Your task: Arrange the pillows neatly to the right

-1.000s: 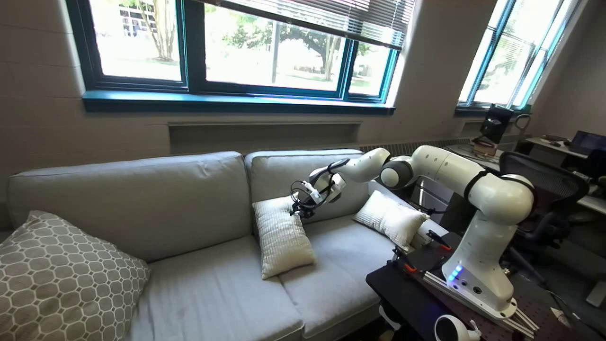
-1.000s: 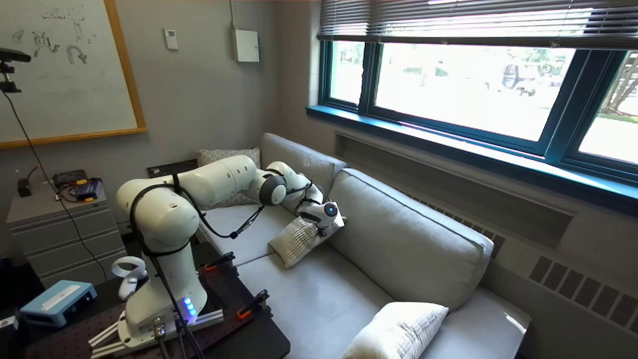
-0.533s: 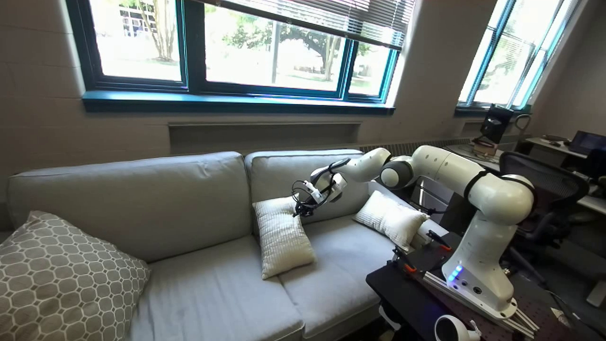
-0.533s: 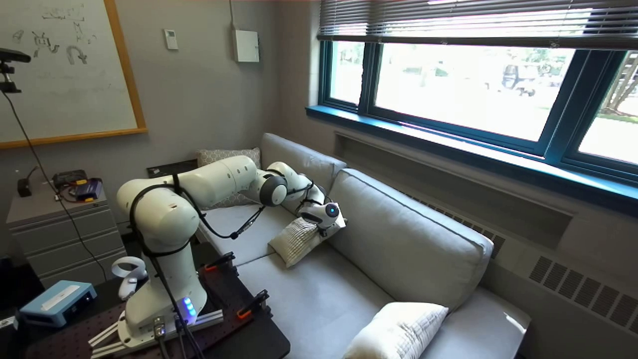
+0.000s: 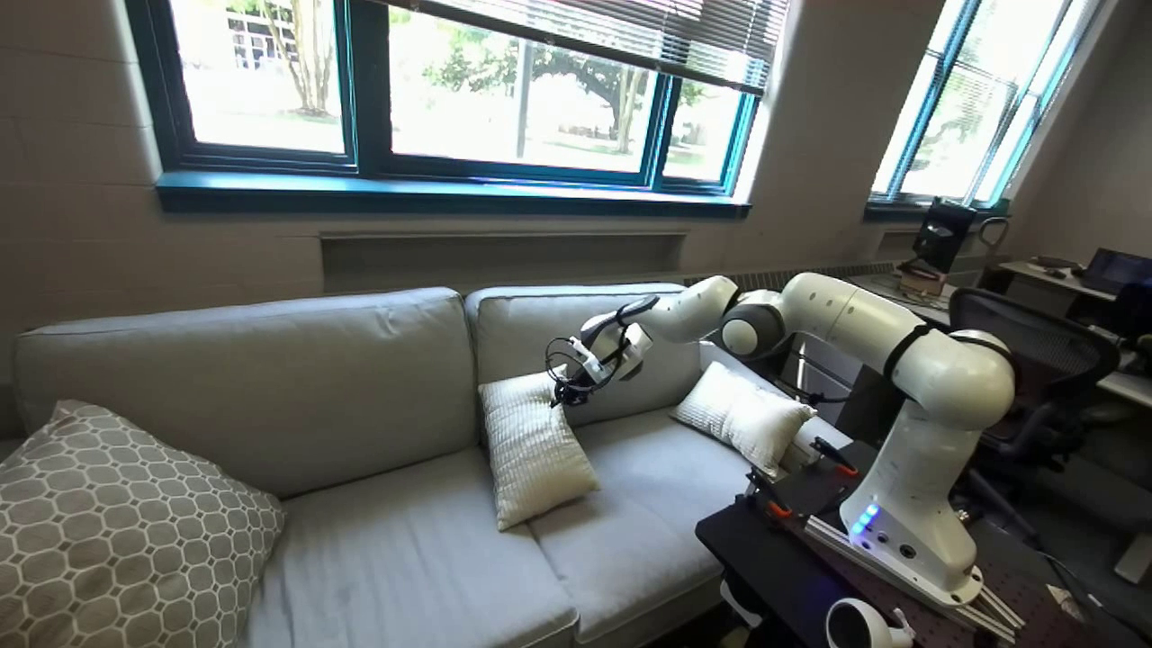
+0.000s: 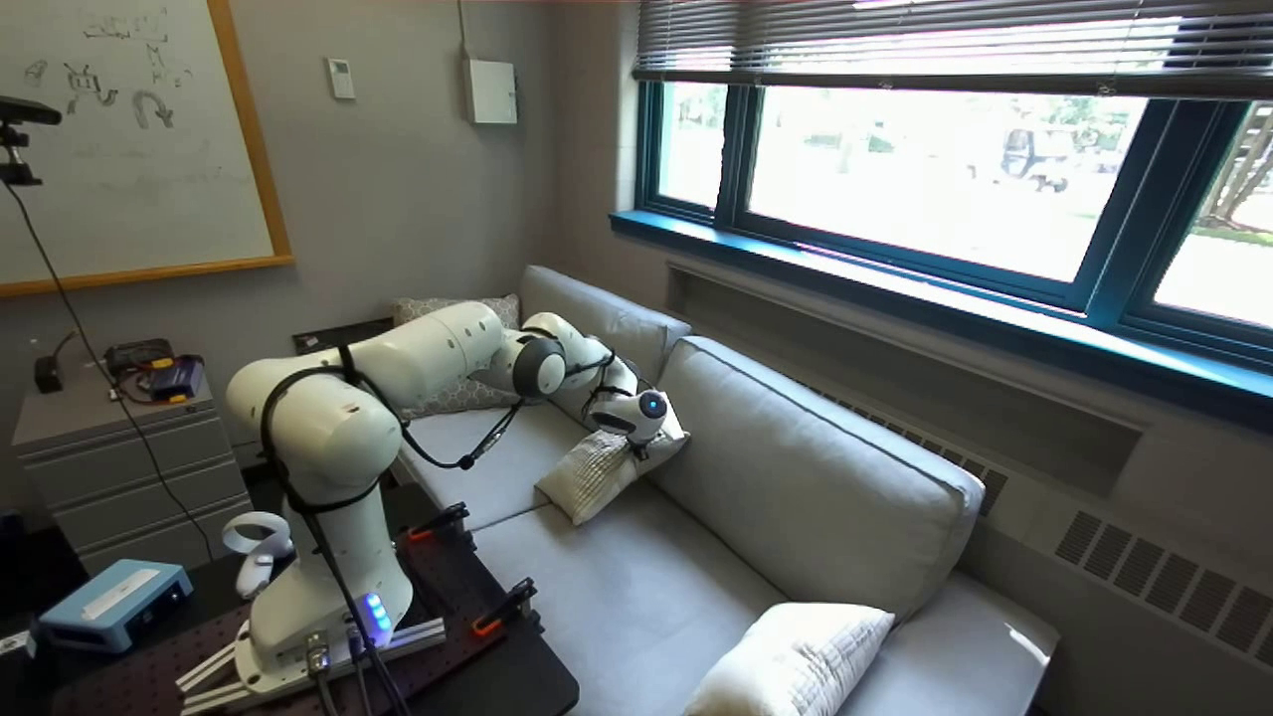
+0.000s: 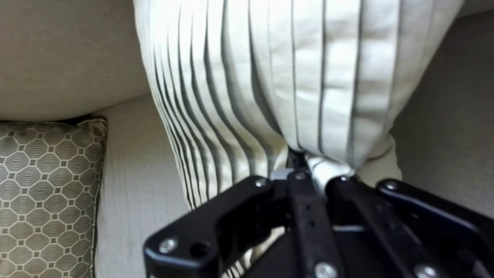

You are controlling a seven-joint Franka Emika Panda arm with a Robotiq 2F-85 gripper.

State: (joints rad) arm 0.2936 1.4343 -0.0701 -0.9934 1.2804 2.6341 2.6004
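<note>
At the middle of the grey sofa [image 5: 387,540], the pincer [image 7: 321,168] is clamping a bunched fold of the tilted cream pillow [image 5: 535,459], how deeply I'm struggling to see, probably securing it for pulling rightward, where the second cream pillow [image 5: 742,414] is lying by the armrest [image 6: 960,636].

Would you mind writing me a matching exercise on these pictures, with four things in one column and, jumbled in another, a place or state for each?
Column 1
1. Black two-fingered pincer
2. Ungripped cream-white square fabric pillow
3. Beige lattice-patterned fabric pillow
4. Grey slatted blind

Column 2
A. Left end of the light-grey fabric sofa, in both exterior views
B. Covering only the top part of the blue-framed window
C. Shut on the other cream-white pillow
D. Right end of the sofa, in both exterior views

Pairs: 1-C; 2-D; 3-A; 4-B
</note>
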